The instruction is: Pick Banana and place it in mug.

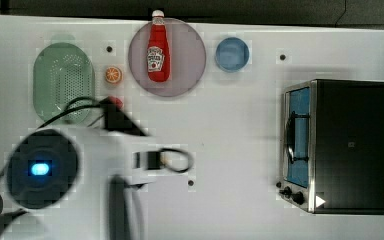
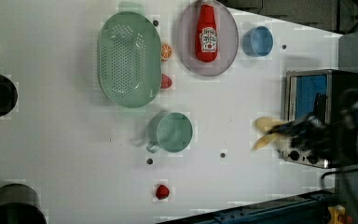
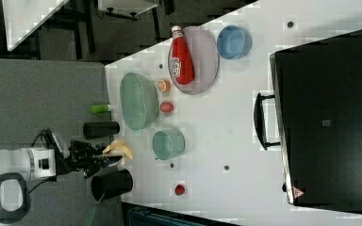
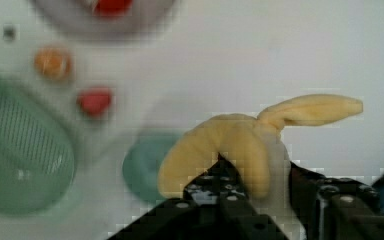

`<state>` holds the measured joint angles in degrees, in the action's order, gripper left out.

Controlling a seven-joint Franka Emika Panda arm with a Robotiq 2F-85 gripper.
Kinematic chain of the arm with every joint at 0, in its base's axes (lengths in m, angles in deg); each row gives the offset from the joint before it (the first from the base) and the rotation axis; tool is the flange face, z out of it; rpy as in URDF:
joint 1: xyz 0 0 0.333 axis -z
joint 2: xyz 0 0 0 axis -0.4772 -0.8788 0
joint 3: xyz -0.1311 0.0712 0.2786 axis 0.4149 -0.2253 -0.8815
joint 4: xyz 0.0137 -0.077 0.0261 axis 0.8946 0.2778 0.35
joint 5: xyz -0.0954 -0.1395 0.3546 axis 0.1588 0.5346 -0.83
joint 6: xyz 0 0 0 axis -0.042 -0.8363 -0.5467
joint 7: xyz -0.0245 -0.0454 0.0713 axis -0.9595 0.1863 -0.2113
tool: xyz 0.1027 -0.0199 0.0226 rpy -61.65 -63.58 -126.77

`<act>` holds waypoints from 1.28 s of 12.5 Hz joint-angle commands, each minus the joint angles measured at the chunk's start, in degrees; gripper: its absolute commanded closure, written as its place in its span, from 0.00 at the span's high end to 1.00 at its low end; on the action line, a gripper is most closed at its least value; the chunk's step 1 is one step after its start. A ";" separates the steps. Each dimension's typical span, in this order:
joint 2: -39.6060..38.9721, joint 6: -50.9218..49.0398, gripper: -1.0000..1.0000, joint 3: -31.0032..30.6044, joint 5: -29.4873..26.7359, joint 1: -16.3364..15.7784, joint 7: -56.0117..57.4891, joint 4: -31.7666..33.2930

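The soft, pale cream-yellow toy banana (image 4: 240, 145) with splayed peel flaps was off the white bench, pinched in the black gripper (image 4: 252, 187). The round pale-green handled mug (image 2: 174, 132) stood upright and empty mid-bench, just beside the oval colander's end.

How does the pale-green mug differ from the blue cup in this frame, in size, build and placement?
The mug is pale green and slightly wider; the blue cup is smaller. The mug shows a handle at its side; the blue cup shows none. The mug stands mid-table below the colander in the left view; the blue cup sits beside the ketchup plate. Both are round, upright and empty.
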<state>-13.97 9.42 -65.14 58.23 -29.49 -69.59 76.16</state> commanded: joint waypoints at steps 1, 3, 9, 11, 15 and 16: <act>-2.10 0.97 0.34 -3.98 -3.04 -2.09 -11.67 -0.53; -4.23 5.57 0.34 -6.67 -3.23 -2.11 -16.23 1.66; -14.43 25.97 0.34 -9.19 -2.97 -2.10 -23.39 9.95; -18.76 30.25 0.34 -8.77 -1.66 -2.07 -23.41 10.28; -25.05 37.47 0.59 -7.84 2.39 -2.07 -23.96 10.40; -25.32 38.07 0.70 -7.72 2.39 -2.07 -24.04 10.43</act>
<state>-41.81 44.80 -72.40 61.13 -31.98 -91.92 87.35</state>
